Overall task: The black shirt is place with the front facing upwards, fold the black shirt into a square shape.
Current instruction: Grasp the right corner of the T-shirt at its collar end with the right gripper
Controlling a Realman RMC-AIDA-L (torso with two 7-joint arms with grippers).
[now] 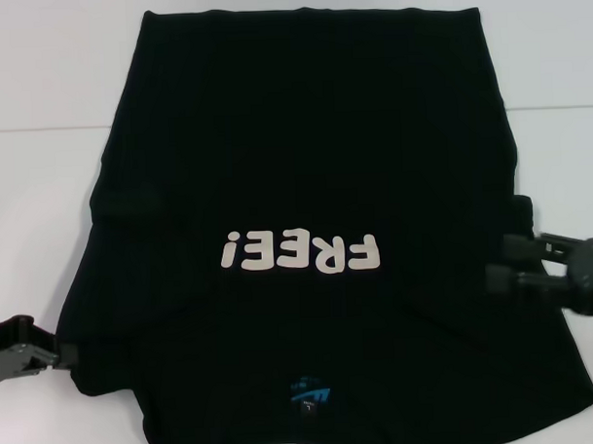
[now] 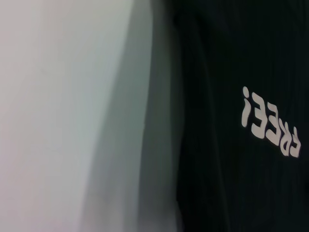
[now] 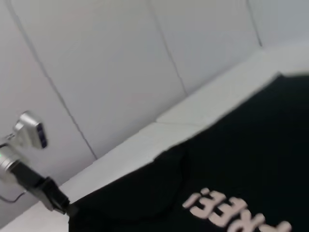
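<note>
The black shirt (image 1: 304, 154) lies spread on the white table (image 1: 49, 114), front up. Its white "FREE!" print (image 1: 300, 252) reads upside down, and the blue neck label (image 1: 309, 392) is at the near edge. My left gripper (image 1: 65, 357) is at the shirt's near left edge, shut on the cloth. The right wrist view shows it (image 3: 65, 207) pinching that corner. My right gripper (image 1: 502, 261) is at the shirt's right edge, open, with its two fingers apart over the cloth. The shirt also shows in the left wrist view (image 2: 231, 58) and the right wrist view (image 3: 251, 159).
Bare white table shows to the left, right and behind the shirt. A white wall (image 3: 120, 58) rises beyond the table's left side. The shirt's near edge lies on the table.
</note>
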